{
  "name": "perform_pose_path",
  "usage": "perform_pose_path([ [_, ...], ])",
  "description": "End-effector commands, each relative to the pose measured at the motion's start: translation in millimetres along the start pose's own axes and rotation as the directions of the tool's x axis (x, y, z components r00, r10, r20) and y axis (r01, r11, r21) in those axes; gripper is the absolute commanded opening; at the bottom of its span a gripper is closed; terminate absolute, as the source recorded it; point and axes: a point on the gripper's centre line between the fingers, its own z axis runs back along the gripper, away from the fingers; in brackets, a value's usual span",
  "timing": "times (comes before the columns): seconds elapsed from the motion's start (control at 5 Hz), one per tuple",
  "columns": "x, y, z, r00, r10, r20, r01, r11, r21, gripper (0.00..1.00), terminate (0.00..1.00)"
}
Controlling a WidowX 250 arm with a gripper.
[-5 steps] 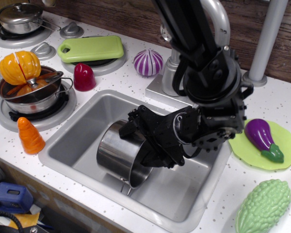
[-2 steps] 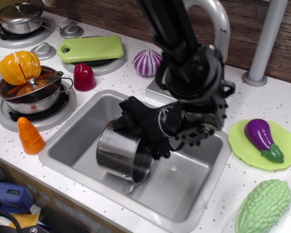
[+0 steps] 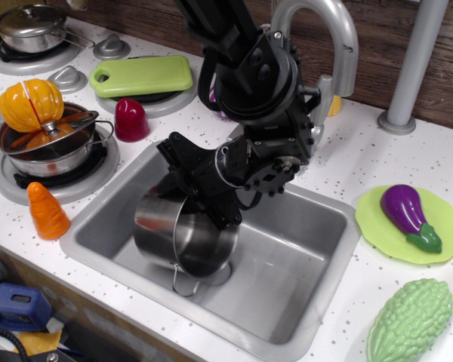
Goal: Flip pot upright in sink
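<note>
The gripper [image 3: 202,197] is clamped on the upper rim of the pot [image 3: 180,240] and has swung left across the sink [image 3: 302,302] over the last second, carrying the pot with it. The pot, lying well over on its side a second ago, still lies that way (mouth to the right and front, one wire handle dangling at its base) over the left half of the basin. I judge the flip still mostly to be made; what remains is to level it, set it down and let go.
</note>
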Motion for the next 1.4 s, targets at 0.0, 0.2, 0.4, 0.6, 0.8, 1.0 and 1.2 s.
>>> perform_pose_path([
  [0.0,9.1,9.1,14.5,1.0,0.002,0.016,0.0,0.991,-0.137,0.0,0.0],
  [0.2,10.4,13.0,13.4,1.0,-0.018,0.018,0.021,0.983,-0.183,1.0,0.0],
  [0.4,11.7,12.9,9.5,0.997,-0.038,0.06,0.048,0.985,-0.164,1.0,0.0],
  [0.6,11.7,12.9,9.5,0.997,-0.038,0.06,0.048,0.985,-0.164,1.0,0.0],
  [0.8,11.7,12.9,9.5,0.997,-0.038,0.06,0.048,0.985,-0.164,1.0,0.0],
  [1.0,11.7,12.9,9.5,0.997,-0.038,0.06,0.048,0.985,-0.164,1.0,0.0],
  [1.2,11.7,12.9,9.5,0.997,-0.038,0.06,0.048,0.985,-0.164,1.0,1.0],
])
